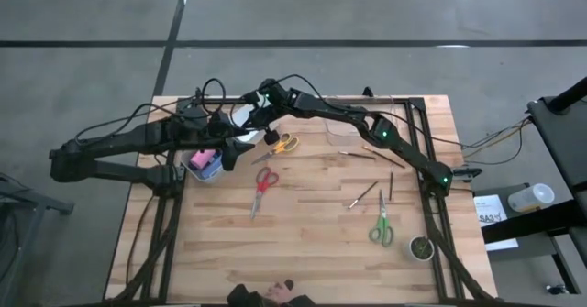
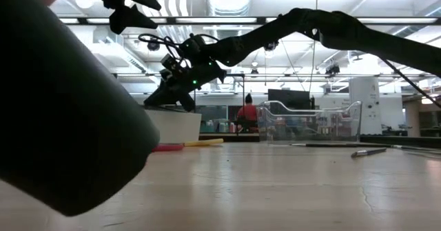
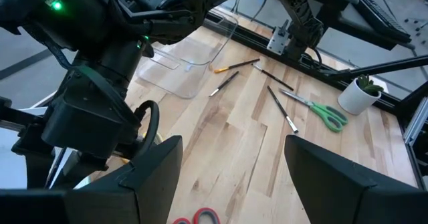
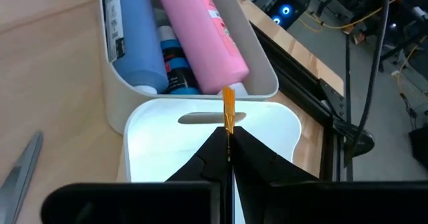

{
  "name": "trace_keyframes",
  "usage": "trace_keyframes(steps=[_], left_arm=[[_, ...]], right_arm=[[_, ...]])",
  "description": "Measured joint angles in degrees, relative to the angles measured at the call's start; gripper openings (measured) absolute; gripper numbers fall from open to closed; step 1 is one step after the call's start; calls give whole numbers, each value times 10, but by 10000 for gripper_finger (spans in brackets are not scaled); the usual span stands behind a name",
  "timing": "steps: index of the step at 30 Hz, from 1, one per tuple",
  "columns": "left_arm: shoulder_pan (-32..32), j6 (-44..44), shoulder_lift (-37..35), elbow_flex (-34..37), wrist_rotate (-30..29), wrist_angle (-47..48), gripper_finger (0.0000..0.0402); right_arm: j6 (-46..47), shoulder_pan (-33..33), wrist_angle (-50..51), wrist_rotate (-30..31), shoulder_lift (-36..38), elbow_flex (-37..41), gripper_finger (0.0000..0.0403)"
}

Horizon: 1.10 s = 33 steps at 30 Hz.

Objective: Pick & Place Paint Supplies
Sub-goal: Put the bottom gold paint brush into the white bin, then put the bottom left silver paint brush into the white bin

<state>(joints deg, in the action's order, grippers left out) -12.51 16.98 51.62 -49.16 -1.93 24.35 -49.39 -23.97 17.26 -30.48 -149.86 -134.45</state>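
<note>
In the right wrist view a white bin (image 4: 257, 67) holds a pink bottle (image 4: 204, 33), a blue-and-white tube (image 4: 134, 43) and a small dark blue bottle (image 4: 175, 67). My right gripper (image 4: 229, 142) is shut on a thin paintbrush whose orange tip (image 4: 228, 110) points toward that bin, above a flat white board (image 4: 154, 150) with a slot near its edge. My left gripper (image 3: 231, 177) hangs open and empty over the table's left part, close to the right arm. Several more brushes (image 1: 362, 194) lie flat on the wood at the right. My right gripper pinches the paintbrush between its two fingers just behind the orange tip (image 4: 229, 132). The fingers lie along the brush and slant down toward the table's left side. The tip sticks out ahead of the fingers, clear of the bin and the board; the rest of the shaft is hidden by the gripper.
Yellow-handled scissors (image 1: 282, 144), red-handled scissors (image 1: 264, 180) and green-handled scissors (image 1: 382, 226) lie on the table. A clear tray (image 3: 190, 63) stands at the far edge, and a small potted plant (image 1: 420, 247) at the near right. A large dark object (image 2: 62, 114) blocks the low view's left.
</note>
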Motion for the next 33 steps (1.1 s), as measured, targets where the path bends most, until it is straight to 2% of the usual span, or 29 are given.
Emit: trace_keyframes(steps=[12, 19, 25, 33], left_arm=[[0, 0, 0, 0, 0, 0, 271], [0, 0, 0, 0, 0, 0, 271], [0, 0, 0, 0, 0, 0, 271], [0, 0, 0, 0, 0, 0, 271]], right_arm=[[-40, 0, -1, -8, 0, 0, 114], [-40, 1, 0, -9, 0, 0, 118], [13, 1, 8, -17, 9, -1, 118], [48, 6, 138, -35, 59, -2, 118]])
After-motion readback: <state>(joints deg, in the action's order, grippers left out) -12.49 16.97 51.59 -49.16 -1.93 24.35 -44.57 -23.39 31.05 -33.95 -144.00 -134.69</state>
